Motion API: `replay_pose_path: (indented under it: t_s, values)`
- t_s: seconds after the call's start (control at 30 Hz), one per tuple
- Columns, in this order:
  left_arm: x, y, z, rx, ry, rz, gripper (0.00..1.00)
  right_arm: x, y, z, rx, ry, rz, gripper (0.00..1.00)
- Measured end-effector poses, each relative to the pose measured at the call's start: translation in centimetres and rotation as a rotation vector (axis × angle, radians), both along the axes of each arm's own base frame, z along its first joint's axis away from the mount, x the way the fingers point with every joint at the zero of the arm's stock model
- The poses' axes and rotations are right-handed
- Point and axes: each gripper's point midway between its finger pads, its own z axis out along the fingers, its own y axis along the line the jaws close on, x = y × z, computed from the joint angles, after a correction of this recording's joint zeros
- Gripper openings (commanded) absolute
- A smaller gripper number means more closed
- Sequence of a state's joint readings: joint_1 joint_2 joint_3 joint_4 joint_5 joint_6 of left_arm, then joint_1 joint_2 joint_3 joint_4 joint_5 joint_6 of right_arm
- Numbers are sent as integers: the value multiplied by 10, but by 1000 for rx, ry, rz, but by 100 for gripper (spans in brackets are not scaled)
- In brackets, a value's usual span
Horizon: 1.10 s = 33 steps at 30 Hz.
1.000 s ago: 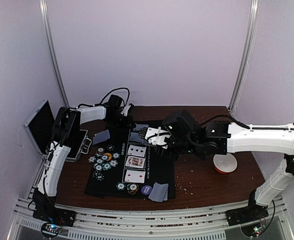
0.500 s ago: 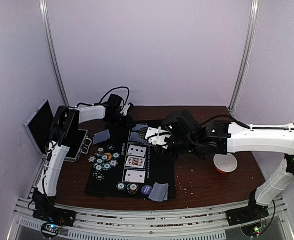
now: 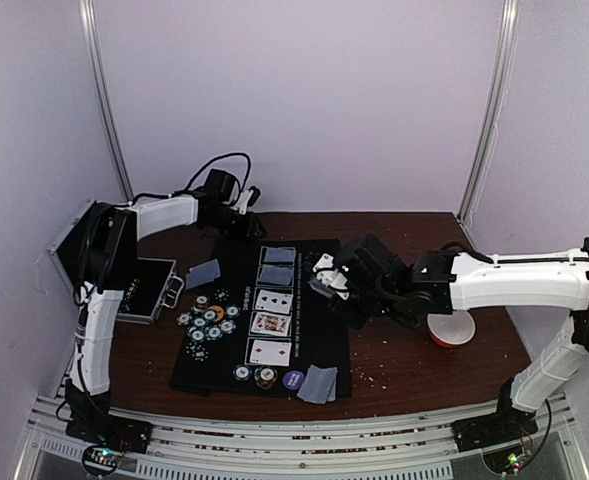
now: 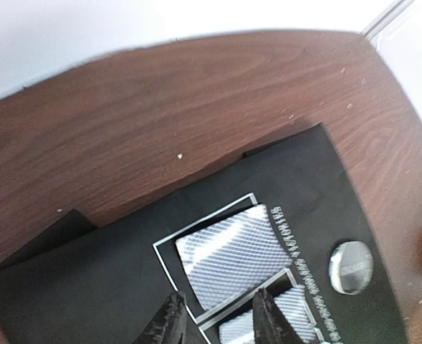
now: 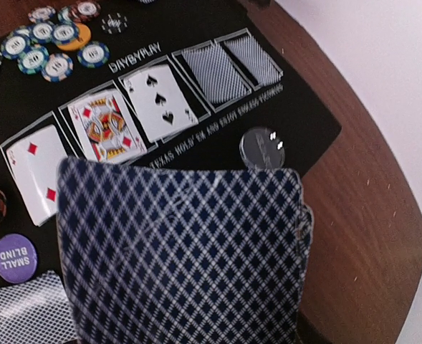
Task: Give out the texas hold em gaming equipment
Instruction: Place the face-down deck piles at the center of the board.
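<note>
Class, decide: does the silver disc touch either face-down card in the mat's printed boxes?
Apart. Right wrist view: the silver disc lies on bare mat, printed lettering between it and both face-down cards.

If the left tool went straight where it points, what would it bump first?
Probably the face-down card on the black mat, right ahead of the left tool; depth is hard to judge.

We see a dark brown wooden worktop (image 3: pixel 414 365) speckled with pale crumbs. A black mat (image 3: pixel 219 372) lies on it. Just left of the mat sits an open silver case (image 3: pixel 144 292); to the right, off the mat, a white bowl with an orange outside (image 3: pixel 452 333).
</note>
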<state>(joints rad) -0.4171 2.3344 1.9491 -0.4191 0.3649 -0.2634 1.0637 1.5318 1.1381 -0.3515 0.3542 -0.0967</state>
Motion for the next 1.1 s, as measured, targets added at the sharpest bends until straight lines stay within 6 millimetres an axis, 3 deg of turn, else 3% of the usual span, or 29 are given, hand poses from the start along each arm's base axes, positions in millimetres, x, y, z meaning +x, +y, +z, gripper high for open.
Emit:
replay_pose_path:
  t_s: [0.2,0.33,0.47,0.63,0.9,1.1]
  values:
    - [-28,18,73,-34,-61,51,55,-19,-42,-57,-38,147,-183,44]
    - [-58,36,99,-29,-74,77,58,-28,-60,-79,-29,205,-283,44]
    - [-90,56,100,18,-44,90,59,-38,-76,-99,-21,253,-374,44]
    - [-115,72,106,66,-38,88,62,-47,-90,-117,-11,298,-458,44]
    - [-129,80,134,66,-98,81,62,-50,-94,-130,0,323,-531,43]
    - [-134,82,122,77,-68,77,62,-49,-92,-141,-4,331,-548,46]
